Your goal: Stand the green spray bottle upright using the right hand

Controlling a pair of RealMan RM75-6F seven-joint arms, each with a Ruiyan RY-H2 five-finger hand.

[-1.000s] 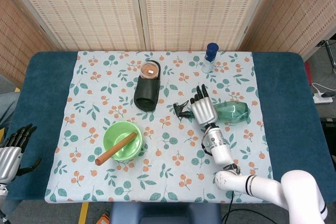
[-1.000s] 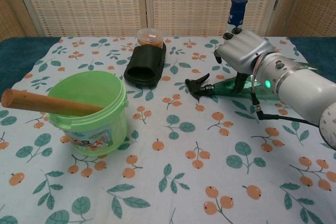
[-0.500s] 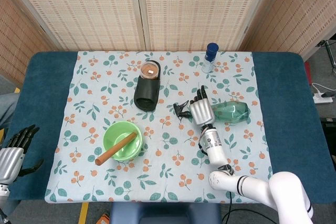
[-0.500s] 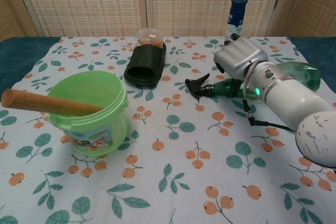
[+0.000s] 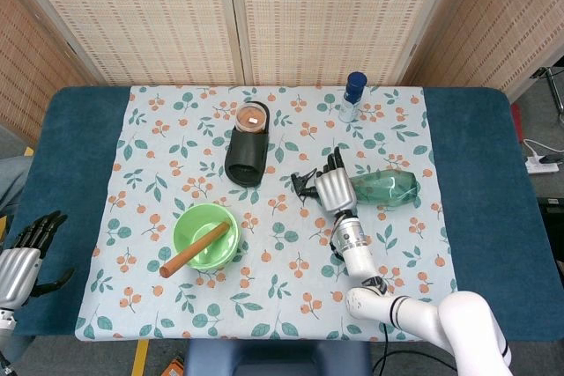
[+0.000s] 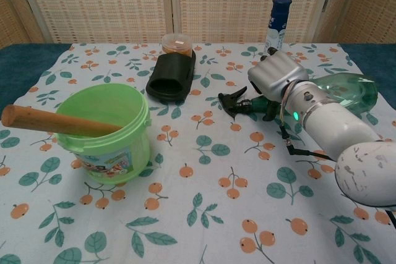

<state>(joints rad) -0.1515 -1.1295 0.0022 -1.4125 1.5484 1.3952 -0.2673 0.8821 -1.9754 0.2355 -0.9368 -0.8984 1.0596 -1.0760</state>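
A: Where is the green spray bottle (image 5: 384, 188) right now?

B: It lies on its side on the floral tablecloth (image 5: 150, 138), right of the middle of the table (image 5: 480, 173). Its black trigger nozzle (image 6: 234, 101) points toward the robot's left and its clear green body runs off to the right.

A: And the right hand (image 5: 332, 186)?

B: It sits over the bottle's neck, just behind the nozzle. In the head view the fingers (image 5: 336, 162) reach across the bottle toward the far side of the table, lying close together. In the chest view the back of the hand covers the neck, with dark fingertips showing just beneath it against the bottle.

A: So it grips the bottle?

B: I cannot tell. The hand is on or right above the neck, but neither view shows whether the fingers are wrapped around it.

A: The left hand (image 5: 21, 253)?

B: Low at the near left edge of the table in the head view, off the cloth, holding nothing, fingers apart.

A: What else is on the cloth?

B: A green bucket (image 6: 108, 132) with a wooden rolling pin (image 6: 55, 122) leaning in it, near left. A black slipper (image 5: 247, 155) lies further back, with a small orange-lidded jar (image 5: 253, 116) touching its far end. A blue-capped bottle (image 5: 353, 97) stands upright at the back, well apart from the spray bottle.
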